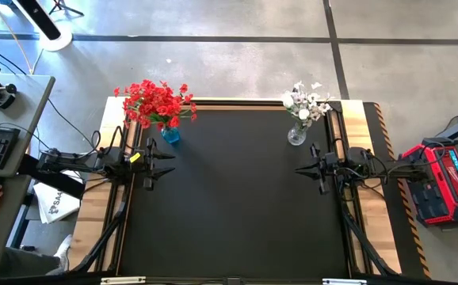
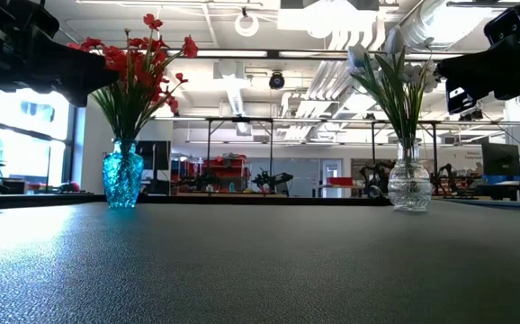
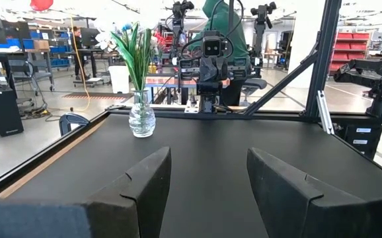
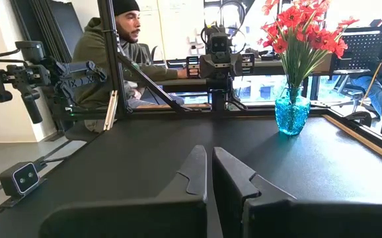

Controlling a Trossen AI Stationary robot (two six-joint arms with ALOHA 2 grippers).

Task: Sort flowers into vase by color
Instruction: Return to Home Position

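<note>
Left gripper (image 3: 208,162) gapes empty; right gripper (image 4: 209,158) pinched shut (each at its own side); red flowers (image 1: 158,101) in blue vase (image 1: 170,135).

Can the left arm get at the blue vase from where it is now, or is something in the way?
Probably yes. The blue vase stands near the left gripper, with only bare mat between them. The red flowers spread above it, so a low approach looks freer.

Red flowers (image 1: 159,101) stand in a blue vase (image 1: 170,135) at the far left corner of the black mat (image 1: 237,214), white flowers (image 1: 305,103) in a clear vase (image 1: 296,136) at the far right. The arms sit at the mat's sides (left gripper (image 1: 169,162), right gripper (image 1: 299,169)), pointing inward, touching neither vase.
</note>
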